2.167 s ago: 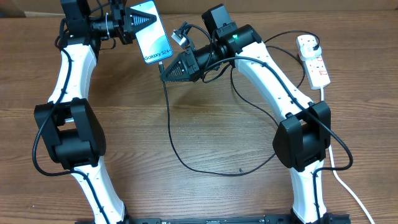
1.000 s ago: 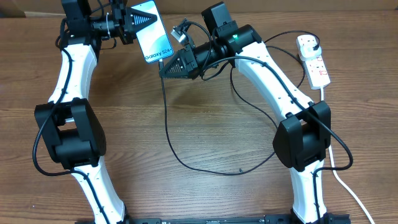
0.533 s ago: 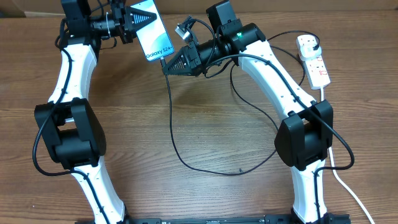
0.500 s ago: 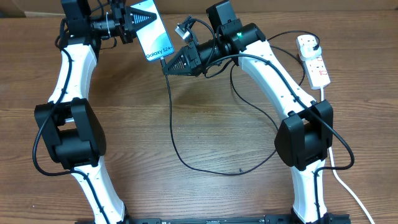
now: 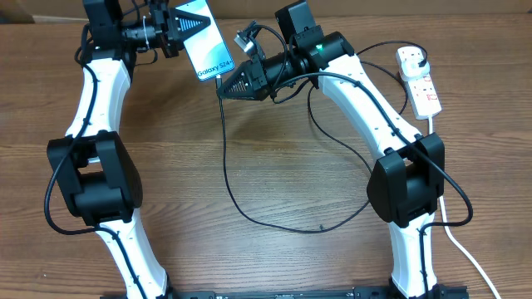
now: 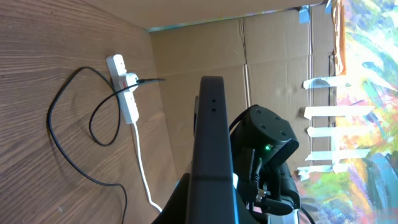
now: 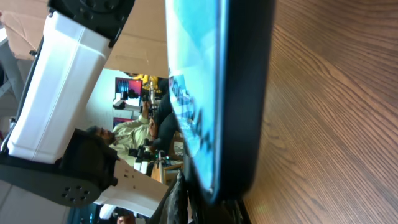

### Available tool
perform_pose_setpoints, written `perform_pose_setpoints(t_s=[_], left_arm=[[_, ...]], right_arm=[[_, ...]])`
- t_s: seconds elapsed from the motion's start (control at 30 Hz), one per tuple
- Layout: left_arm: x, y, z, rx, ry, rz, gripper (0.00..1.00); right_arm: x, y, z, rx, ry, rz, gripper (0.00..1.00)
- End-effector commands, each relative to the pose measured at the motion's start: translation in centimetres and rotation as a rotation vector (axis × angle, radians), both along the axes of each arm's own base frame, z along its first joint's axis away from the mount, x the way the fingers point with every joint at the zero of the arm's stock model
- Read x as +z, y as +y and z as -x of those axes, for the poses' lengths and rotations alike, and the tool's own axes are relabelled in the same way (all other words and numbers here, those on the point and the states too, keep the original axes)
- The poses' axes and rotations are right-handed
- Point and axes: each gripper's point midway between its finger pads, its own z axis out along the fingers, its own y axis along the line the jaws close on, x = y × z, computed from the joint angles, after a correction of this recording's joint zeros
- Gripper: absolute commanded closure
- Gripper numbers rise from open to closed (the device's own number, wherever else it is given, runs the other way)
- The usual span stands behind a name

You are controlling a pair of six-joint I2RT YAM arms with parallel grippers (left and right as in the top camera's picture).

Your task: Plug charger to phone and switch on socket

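Wood tabletop (image 5: 166,216), both arms reaching to the far edge. Left tool (image 5: 170,29) is clamped shut on the phone (image 5: 204,41), holding it up off the tabletop, screen up, "Galaxy S24" edge toward the right arm. Power strip (image 5: 420,83) lies flat at the far right, its white cord (image 5: 461,249) running to the near edge. Charger cable (image 5: 229,166) loops across the tabletop, plug end at the power strip. Right tool (image 5: 226,85) is closed on the cable's connector end, right at the phone's lower edge. Can't tell if the tip is seated. Right wrist view: phone (image 7: 230,93) edge-on, very close.
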Motion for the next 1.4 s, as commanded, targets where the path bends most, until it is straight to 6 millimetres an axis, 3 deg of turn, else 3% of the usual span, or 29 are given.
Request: perform_pose_setpoints(t_s=[0.0, 1.03, 1.37], left_arm=[[1.5, -1.6, 2.0, -0.120, -0.001, 0.037, 0.96], [1.5, -1.6, 2.0, -0.120, -0.005, 0.037, 0.96], [1.5, -1.6, 2.0, -0.120, -0.004, 0.037, 0.96]], right_arm=[[-0.9, -0.9, -2.2, -0.073, -0.022, 0.039, 0.96], [0.0, -3.4, -4.3, -0.119, -0.007, -0.002, 0.96], [0.3, -3.4, -4.7, -0.128, -0.012, -0.010, 0.96]])
